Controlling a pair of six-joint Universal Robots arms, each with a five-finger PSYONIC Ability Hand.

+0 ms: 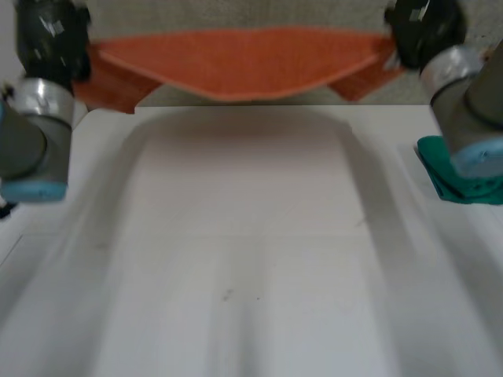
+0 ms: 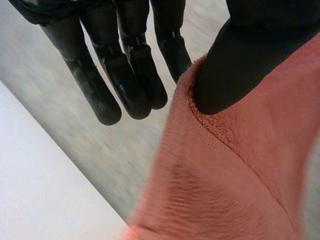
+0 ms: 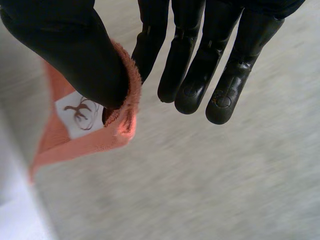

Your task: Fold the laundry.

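The white table (image 1: 236, 259) takes up the near and middle ground, and its top is bare in front of the arms. The orange towel (image 1: 244, 67) is held in the air along the table's far edge. Its long axis runs left to right between the two hands. Its upper edge is pulled fairly straight, while its lower edge sags in a shallow curve at the middle. Both wrist views show grey wall beyond the fingers and only a strip of table beside it, so it is hard to tell whether the towel hangs just beyond the far edge or over the top.

The left hand (image 1: 49, 39) holds the towel's left end. In its wrist view the thumb presses the hemmed corner against the nearest finger, and the other fingers (image 2: 127, 80) are straight and clear of the cloth. The right hand (image 1: 424, 31) holds the right end in the same way, with the corner pinched under its thumb and the remaining fingers (image 3: 227, 90) extended and empty. A small white label (image 3: 77, 117) shows at that corner.

The two hands sit about equally far back, so neither is nearer the table. The bare surface lies on the near side of the towel. Laying it flat would probably call for both hands to come toward the near side and down together, keeping the long axis square to the table. A teal item (image 1: 440, 169) rests at the right edge, near the right arm.
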